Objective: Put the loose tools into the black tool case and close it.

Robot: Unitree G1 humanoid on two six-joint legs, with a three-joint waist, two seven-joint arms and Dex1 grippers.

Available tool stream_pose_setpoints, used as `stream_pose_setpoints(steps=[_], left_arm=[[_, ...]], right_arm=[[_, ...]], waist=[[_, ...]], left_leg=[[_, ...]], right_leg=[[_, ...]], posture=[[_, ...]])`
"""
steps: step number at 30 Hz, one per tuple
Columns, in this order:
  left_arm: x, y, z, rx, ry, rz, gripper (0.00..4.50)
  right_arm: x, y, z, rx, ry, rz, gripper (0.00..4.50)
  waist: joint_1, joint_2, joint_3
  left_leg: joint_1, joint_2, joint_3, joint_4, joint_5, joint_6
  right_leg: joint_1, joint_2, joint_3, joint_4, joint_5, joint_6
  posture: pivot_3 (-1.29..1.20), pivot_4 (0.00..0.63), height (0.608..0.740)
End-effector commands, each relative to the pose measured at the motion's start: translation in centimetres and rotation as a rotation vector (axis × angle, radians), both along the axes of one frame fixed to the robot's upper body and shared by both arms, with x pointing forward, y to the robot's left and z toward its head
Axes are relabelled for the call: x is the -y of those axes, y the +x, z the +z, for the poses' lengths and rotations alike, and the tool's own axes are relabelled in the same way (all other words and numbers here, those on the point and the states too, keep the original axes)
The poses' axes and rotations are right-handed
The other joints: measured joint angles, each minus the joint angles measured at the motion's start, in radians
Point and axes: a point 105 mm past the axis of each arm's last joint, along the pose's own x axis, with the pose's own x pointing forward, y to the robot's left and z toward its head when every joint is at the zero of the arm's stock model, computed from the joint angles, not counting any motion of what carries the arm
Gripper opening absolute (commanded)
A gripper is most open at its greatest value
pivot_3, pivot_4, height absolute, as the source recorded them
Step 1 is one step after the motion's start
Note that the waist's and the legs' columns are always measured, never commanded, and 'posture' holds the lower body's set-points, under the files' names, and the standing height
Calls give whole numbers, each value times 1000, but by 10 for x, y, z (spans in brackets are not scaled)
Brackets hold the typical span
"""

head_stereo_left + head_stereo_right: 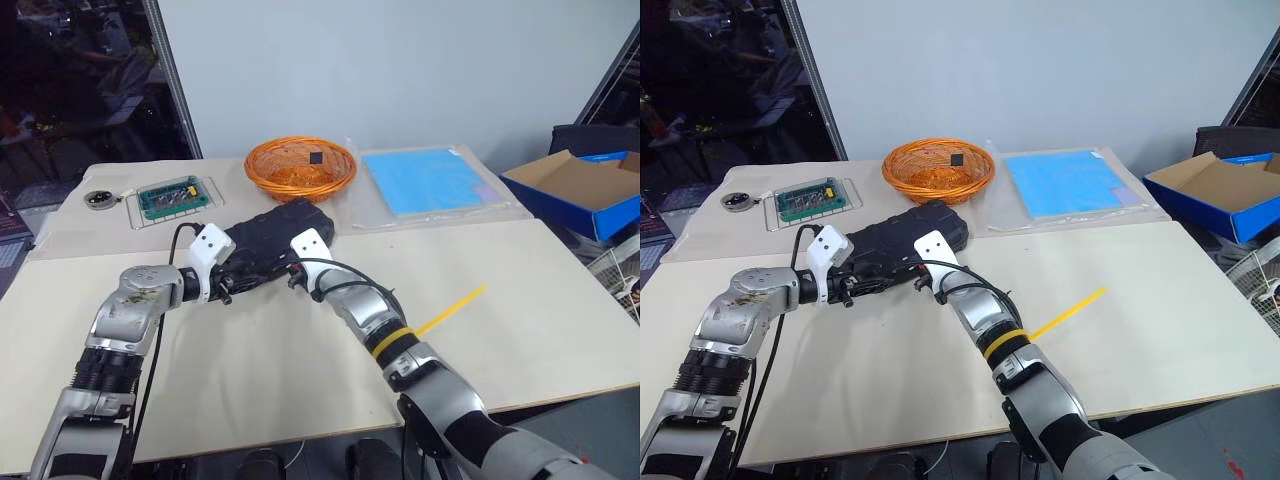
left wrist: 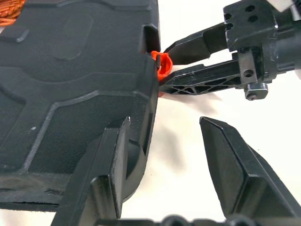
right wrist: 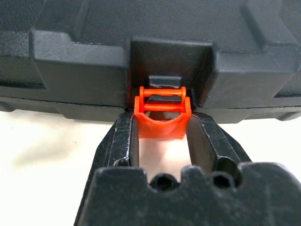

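Right gripper point(image 3: 161, 141) sits at the front edge of the black tool case point(image 1: 275, 240), its two black fingers point(image 3: 120, 141) closed on the small orange latch point(image 3: 162, 117), one on each side of it. Latch hangs down from its notch in the case edge, not snapped up. Left wrist view shows the same from the side: right fingers pinching the latch at the case rim.

Left gripper point(image 2: 162, 160) is at the case's near-left corner, jaws apart; one finger point(image 2: 106, 174) lies against the case's side wall, the other stands clear over bare table, so nothing is clamped.

Case lid is down, textured shell up; case lies slantwise mid-table, just in front of the orange wicker basket point(image 1: 300, 165).

Further out on the table point(image 1: 250, 370): a blue sheet in a clear sleeve point(image 1: 425, 180) to the right of the basket, a green tray of small metal parts on a wire rack point(image 1: 172, 198) to the left, w/ a round tape measure point(image 1: 98, 200) beside it. A yellow strip point(image 1: 452, 308) lies right of the right arm. An open blue cardboard box point(image 1: 580, 190) stands off the table's right end.
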Motion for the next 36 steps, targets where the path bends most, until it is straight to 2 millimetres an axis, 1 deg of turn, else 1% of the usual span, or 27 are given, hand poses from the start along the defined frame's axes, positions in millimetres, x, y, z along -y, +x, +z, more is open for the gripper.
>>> stream_pose_setpoints(steps=[1,3,5,7,8,9,11,12,13,15,16,19,21,24,25,27,29,32,33,34,35,36], left_arm=[[-2,-3,-4,-21,3,12,2533],[1,-3,2,-4,-26,3,2533],[8,-6,14,20,-81,-26,2533],[11,-8,20,35,-105,-51,2533],[13,-10,25,46,-123,-68,2533],[15,-11,29,54,-140,-84,2533],[17,-12,34,55,-171,-99,2533],[17,-13,35,55,-175,-103,2533],[17,-13,35,56,-175,-107,2533],[17,-12,36,58,-174,-113,2533],[17,-12,36,58,-174,-115,2533],[19,-15,37,44,-185,-154,2533],[19,-17,35,36,-172,-177,2533],[19,-23,33,26,-160,-225,2533],[19,-24,33,25,-153,-235,2533],[19,-27,31,20,-139,-254,2533],[22,-35,28,-4,-129,-305,2533],[27,-47,30,-25,-150,-363,3218],[28,-50,32,-31,-158,-380,3590],[30,-52,33,-24,-152,-392,3761],[32,-54,33,-22,-146,-406,4195],[34,-56,33,-23,-140,-420,4476]], right_arm=[[4,-25,-62,-208,-123,26,1193],[6,-30,-65,-204,-139,63,1193],[8,-39,-61,-169,-140,133,1193],[9,-47,-57,-171,-125,165,1193],[14,-52,-54,-167,-122,174,1193],[19,-56,-50,-165,-117,177,1193],[28,-65,-43,-173,-92,183,1193],[33,-69,-39,-173,-87,183,1193],[38,-73,-35,-171,-86,183,1193],[45,-80,-30,-174,-82,185,1193],[47,-82,-29,-179,-78,185,1193],[62,-91,-18,-163,-67,160,1193],[67,-95,-13,-152,-60,151,1193],[75,-98,-5,-134,-44,127,1193],[77,-100,-2,-133,-32,128,1193],[82,-106,2,-139,-16,136,1193],[88,-111,6,-147,4,142,1193],[98,-122,10,-160,3,166,1193],[100,-125,10,-167,-1,172,1193],[102,-129,10,-172,-5,177,1193],[105,-133,10,-177,-10,180,1193],[107,-135,10,-179,-14,180,1193]], waist=[[0,0,0],[0,0,0],[0,0,0],[0,-2,-1],[0,-3,-2],[0,-3,-2],[3,-3,-3],[6,-3,-3],[9,-3,-4],[19,-3,-5],[23,-3,-5],[34,-3,-4],[45,-2,-4],[53,-2,-4],[53,-2,-4],[57,-2,-4],[59,-1,-3],[60,-1,-3],[61,-1,-3],[61,-1,-3],[61,-1,-3],[61,-1,-3]], left_leg=[[0,0,0,0,0,0],[0,0,0,0,0,0],[0,0,0,0,0,0],[-6,0,0,0,0,0],[-8,0,1,0,0,0],[-13,-1,1,1,2,3],[-21,-1,1,0,-4,-6],[-28,-1,1,1,-6,-7],[-34,-1,0,2,-9,-6],[-46,-2,0,5,-14,-4],[-49,-3,0,5,-17,-3],[-50,-4,0,7,-26,-1],[-51,-5,0,10,-31,0],[-52,-8,1,15,-37,4],[-52,-10,2,16,-38,5],[-52,-17,2,17,-38,5],[-52,-20,4,19,-38,5],[-51,-20,5,22,-39,6],[-51,-20,5,22,-39,7],[-51,-20,5,22,-39,7],[-51,-20,5,23,-39,7],[-51,-20,5,23,-39,7]], right_leg=[[0,0,0,0,0,0],[0,0,0,0,0,0],[-1,0,0,0,0,0],[-3,0,-1,0,0,0],[-3,0,-1,0,0,0],[-5,1,-1,1,4,7],[-15,2,-1,1,2,7],[-19,2,-1,3,5,3],[-25,2,-1,4,5,2],[-37,1,-1,12,4,4],[-41,0,-1,12,3,5],[-40,-2,-3,10,3,5],[-40,-2,-4,8,3,6],[-36,-3,-6,-3,2,7],[-36,-4,-7,-3,1,9],[-35,-12,-10,-3,-5,17],[-34,-17,-11,-4,-7,18],[-32,-17,-11,-3,-7,19],[-31,-17,-11,-3,-8,19],[-31,-17,-11,-3,-8,19],[-31,-17,-11,-3,-8,19],[-31,-17,-11,-2,-8,18]], posture=[[0,150,740],[0,150,740],[0,150,740],[0,150,740],[0,150,740],[0,150,740],[0,150,740],[0,150,740],[0,150,740],[0,150,740],[0,150,740],[0,150,740],[0,150,740],[0,150,740],[0,150,740],[0,150,740],[0,150,740],[0,150,740],[0,150,740],[0,150,740],[0,150,740],[0,150,740]])
